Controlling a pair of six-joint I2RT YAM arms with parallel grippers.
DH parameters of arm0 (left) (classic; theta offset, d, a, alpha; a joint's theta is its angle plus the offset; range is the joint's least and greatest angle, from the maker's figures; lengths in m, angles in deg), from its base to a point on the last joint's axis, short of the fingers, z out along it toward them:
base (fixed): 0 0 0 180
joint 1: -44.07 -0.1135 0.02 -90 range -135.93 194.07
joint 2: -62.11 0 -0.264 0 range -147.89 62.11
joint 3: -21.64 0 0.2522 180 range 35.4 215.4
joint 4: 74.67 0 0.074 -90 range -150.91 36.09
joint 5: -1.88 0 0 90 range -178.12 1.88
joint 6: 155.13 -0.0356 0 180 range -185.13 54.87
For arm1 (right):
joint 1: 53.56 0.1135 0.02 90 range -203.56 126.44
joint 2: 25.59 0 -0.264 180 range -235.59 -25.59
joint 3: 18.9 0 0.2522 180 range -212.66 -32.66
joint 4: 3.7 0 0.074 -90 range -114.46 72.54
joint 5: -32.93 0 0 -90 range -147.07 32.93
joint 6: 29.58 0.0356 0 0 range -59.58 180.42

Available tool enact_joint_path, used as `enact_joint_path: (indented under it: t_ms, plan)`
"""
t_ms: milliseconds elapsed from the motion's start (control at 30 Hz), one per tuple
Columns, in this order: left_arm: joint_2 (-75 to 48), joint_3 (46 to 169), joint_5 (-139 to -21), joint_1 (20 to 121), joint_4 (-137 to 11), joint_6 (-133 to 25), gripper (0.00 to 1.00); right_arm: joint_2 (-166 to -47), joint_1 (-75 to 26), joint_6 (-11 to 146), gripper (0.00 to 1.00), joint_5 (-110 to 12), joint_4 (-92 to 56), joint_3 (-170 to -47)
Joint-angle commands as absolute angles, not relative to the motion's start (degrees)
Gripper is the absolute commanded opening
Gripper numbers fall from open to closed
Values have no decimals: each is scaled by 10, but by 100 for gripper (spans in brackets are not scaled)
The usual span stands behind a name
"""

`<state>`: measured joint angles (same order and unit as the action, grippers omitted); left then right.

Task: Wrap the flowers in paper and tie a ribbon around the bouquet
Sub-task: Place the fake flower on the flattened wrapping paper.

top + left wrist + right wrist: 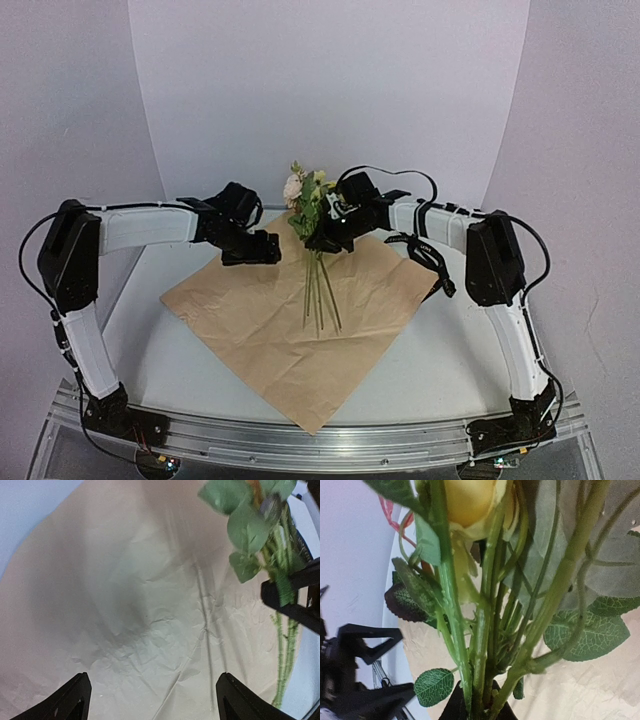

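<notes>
Centre frame: my right pincer [324, 240] is clenched on the thin green stems of the bunch of pale yellow and cream flowers [306, 195]. Blossoms point up-frame and stem ends trail down-frame onto the large sheet of wrapping paper [240, 320], lying tan side up. My left pincer [262, 250], released wide, hovers just left of the stems and looks nearer the sheet's back corner.

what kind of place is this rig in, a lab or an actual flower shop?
Most likely a lab test cell: a plain white backdrop curves behind the table, the left arm and right arm are bolted to an aluminium rail, and the paper and flowers serve as props.
</notes>
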<state>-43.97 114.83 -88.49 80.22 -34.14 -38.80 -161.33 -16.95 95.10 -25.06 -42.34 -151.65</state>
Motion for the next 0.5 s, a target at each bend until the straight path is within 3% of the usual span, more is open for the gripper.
enact_joint_path:
  t_ms: [0,333,367,467]
  plan:
    - [-373,1089,-884,758,-328,-338,89,-1661,-153,900,0,-268,-413,-1575]
    - [-363,1000,-849,741,-347,-326,89,-1744,-141,927,0,-343,-402,-1661]
    - [-366,998,-848,740,-349,-327,89,-1746,-141,930,3,-351,-400,-1658]
    - [-373,998,-844,737,-353,-329,88,-1747,-141,941,27,-369,-396,-1652]
